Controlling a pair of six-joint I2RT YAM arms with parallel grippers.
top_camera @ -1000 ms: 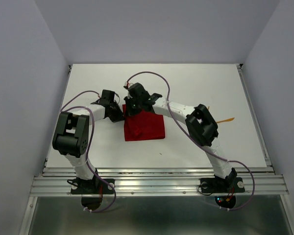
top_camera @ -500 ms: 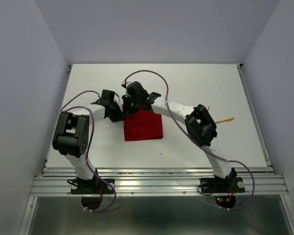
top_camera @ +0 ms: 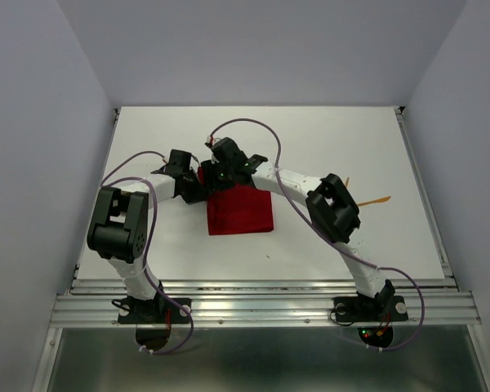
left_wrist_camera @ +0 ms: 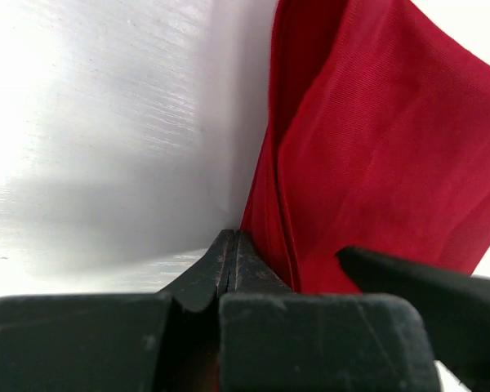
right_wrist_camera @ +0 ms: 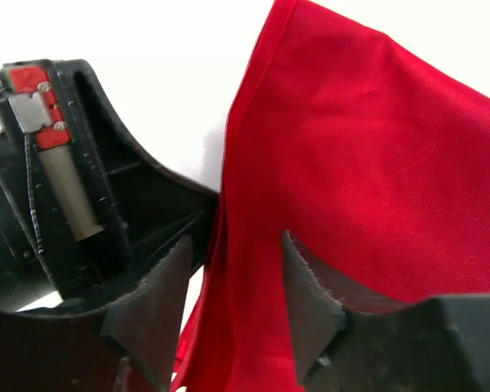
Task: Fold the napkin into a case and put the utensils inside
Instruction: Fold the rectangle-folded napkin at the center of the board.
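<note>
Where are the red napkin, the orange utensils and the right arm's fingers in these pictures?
napkin [top_camera: 241,212]: top view, middle of the folded cloth.
utensils [top_camera: 380,198]: top view, on the longer orange piece, beside the right arm's elbow.
right arm's fingers [right_wrist_camera: 310,298]: right wrist view, on the finger in front of the cloth.

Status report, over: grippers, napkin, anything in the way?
Copy: left gripper shut at middle of the napkin's left edge; right gripper open astride that edge. Napkin folded, lying flat. The utensils off right, not yet inside.
</note>
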